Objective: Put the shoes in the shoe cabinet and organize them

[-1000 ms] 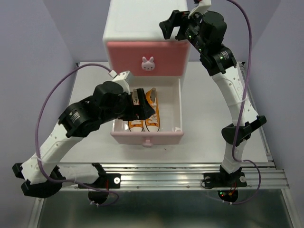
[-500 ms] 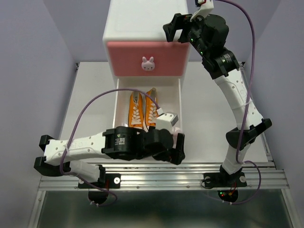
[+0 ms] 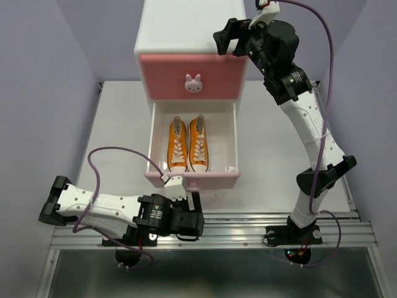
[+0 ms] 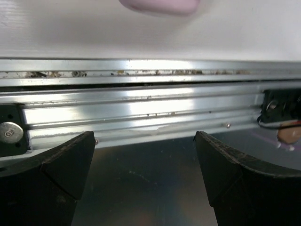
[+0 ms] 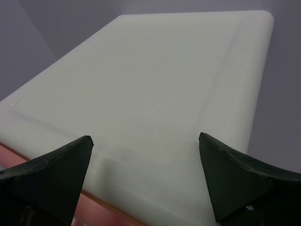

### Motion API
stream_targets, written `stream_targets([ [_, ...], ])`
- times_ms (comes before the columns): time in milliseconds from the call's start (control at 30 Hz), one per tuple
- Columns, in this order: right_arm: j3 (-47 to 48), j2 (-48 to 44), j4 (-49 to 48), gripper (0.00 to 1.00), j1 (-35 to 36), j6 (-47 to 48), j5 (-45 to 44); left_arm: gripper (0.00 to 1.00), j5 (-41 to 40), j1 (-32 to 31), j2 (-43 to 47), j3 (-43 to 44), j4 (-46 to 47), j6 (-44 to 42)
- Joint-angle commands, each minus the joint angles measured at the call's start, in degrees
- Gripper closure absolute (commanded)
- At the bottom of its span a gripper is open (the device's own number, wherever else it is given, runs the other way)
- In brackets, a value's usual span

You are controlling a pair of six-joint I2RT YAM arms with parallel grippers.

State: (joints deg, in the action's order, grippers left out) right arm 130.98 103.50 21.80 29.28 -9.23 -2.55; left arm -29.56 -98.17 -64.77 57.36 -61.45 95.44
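Note:
The white shoe cabinet (image 3: 186,28) stands at the back, its darker pink upper drawer (image 3: 214,74) shut. The paler pink lower drawer (image 3: 231,133) is pulled out. Two orange sneakers (image 3: 177,144) (image 3: 198,143) lie side by side in it, toes toward me. The black shoes are out of view. My left gripper (image 3: 186,225) is open and empty, low over the front rail (image 4: 141,108), below the drawer front (image 4: 160,4). My right gripper (image 3: 226,37) is open and empty above the cabinet's top (image 5: 155,80), near its right corner.
The aluminium rail (image 3: 248,223) runs along the table's front edge with both arm bases on it. The left arm lies folded along it. Purple cables loop from both arms. Grey walls close in the left, right and back.
My left arm has pulled out of the lower drawer and swung down to the front rail, leaving both orange sneakers in the drawer. The right arm has hardly moved.

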Motion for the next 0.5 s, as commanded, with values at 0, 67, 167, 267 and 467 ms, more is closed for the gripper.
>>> stream_targets([
  [0,-3.71,3.46,15.38,0.0,0.34,-2.72,0.62,0.01,-10.59,0.0,1.14,-1.64,-2.97,11.08],
  [67,-3.97,3.2,15.38,0.0,0.34,-2.19,0.52,0.01,-13.41,0.17,-0.09,-2.52,-2.97,13.8],
  [167,-4.85,3.02,15.38,0.0,0.34,-2.1,-0.27,0.01,-16.92,0.35,-1.84,-3.22,-2.89,15.83],
  [267,-5.38,2.76,15.38,0.0,0.34,-2.02,-0.01,0.01,-19.65,0.61,-3.07,-4.01,-2.53,16.44],
  [467,-6.17,2.84,15.29,0.0,0.34,-2.72,0.7,0.01,-25.71,4.73,-2.64,-6.64,0.88,13.48],
])
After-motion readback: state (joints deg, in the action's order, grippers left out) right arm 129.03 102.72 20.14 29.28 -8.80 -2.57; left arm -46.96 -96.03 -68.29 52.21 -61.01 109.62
